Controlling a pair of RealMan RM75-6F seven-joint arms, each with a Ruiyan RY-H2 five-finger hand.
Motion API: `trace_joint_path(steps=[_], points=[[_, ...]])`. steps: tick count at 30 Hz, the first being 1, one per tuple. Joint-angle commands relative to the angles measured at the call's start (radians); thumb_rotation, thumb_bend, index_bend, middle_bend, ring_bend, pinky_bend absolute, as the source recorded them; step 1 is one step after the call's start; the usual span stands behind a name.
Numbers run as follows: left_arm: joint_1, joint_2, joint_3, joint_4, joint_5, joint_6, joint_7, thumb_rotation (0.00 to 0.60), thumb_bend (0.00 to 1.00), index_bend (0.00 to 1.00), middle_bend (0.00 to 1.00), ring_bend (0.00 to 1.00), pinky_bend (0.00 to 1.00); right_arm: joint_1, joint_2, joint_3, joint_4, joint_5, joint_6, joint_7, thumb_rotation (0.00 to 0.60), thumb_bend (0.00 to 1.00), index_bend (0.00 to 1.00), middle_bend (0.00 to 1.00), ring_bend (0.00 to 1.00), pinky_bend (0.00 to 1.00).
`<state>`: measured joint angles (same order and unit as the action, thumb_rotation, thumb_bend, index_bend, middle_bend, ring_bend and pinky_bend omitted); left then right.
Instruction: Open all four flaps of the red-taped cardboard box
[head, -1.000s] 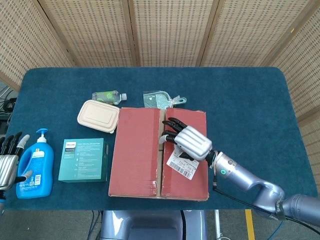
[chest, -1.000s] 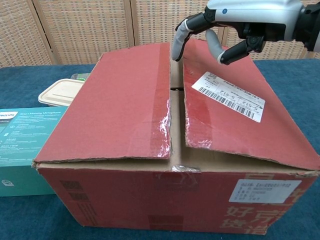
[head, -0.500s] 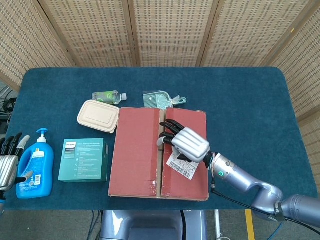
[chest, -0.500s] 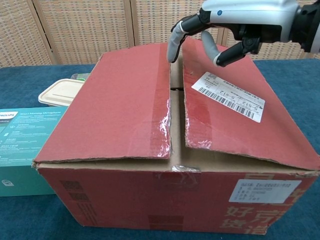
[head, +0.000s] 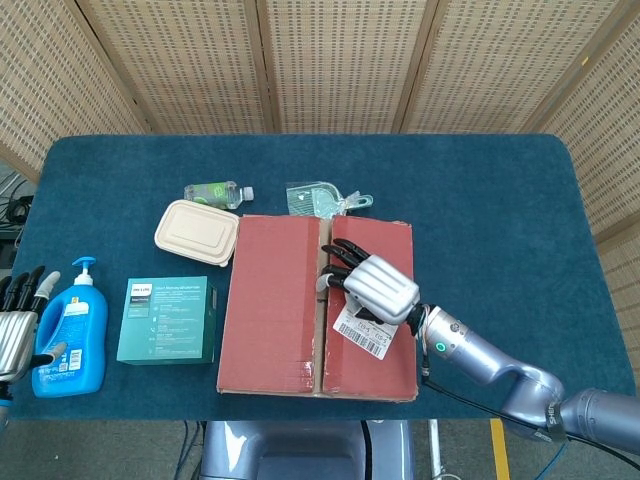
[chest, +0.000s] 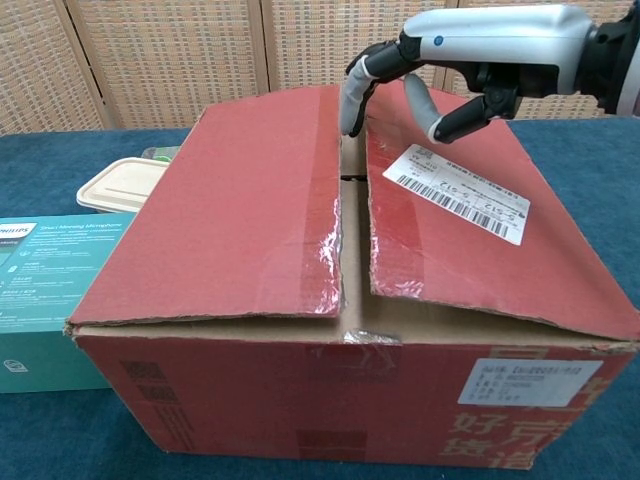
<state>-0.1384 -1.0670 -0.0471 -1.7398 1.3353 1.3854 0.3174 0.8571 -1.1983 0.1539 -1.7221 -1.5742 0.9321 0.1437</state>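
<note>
The red-taped cardboard box (head: 300, 310) (chest: 300, 300) stands at the table's front middle. Its two long top flaps lie nearly flat, with a narrow gap along the seam. The right flap (chest: 450, 220) carries a white shipping label (chest: 465, 192). My right hand (head: 370, 282) (chest: 420, 75) hovers over the seam toward the far end, fingers curled down, and its fingertips (chest: 352, 110) dip at the inner edge of the right flap. It holds nothing that I can see. My left hand (head: 15, 325) stays at the table's left edge beside the blue bottle, fingers spread and empty.
A blue pump bottle (head: 72, 330) and a teal Philips box (head: 166, 320) lie left of the carton. Behind it sit a beige lidded food container (head: 196, 232), a small plastic bottle (head: 215, 192) and a small teal dustpan.
My right hand has shifted slightly along the seam and dipped its fingertips lower toward the gap. The flaps and the left hand have not moved.
</note>
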Motion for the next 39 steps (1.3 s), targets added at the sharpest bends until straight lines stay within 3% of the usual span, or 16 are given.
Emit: trace_joint_path(steps=[1, 13, 39], points=[[-0.001, 0.000, 0.000, -0.001, 0.000, 0.000, 0.001, 0.600, 0.17, 0.01, 0.00, 0.00, 0.00, -0.001, 0.000, -0.002, 0.001, 0.001, 0.001, -0.001, 0.600, 1.00, 0.33, 0.37, 0.02, 0.00], [-0.003, 0.000, -0.001, -0.007, 0.002, 0.002, 0.002, 0.600, 0.17, 0.01, 0.00, 0.00, 0.00, -0.008, 0.021, -0.005, 0.000, -0.013, 0.024, 0.000, 0.600, 1.00, 0.34, 0.49, 0.04, 0.00], [-0.011, 0.001, -0.005, -0.015, 0.026, 0.012, -0.002, 0.600, 0.17, 0.01, 0.00, 0.00, 0.00, -0.045, 0.252, 0.023, -0.101, -0.037, 0.073, -0.003, 0.600, 1.00, 0.34, 0.50, 0.06, 0.00]])
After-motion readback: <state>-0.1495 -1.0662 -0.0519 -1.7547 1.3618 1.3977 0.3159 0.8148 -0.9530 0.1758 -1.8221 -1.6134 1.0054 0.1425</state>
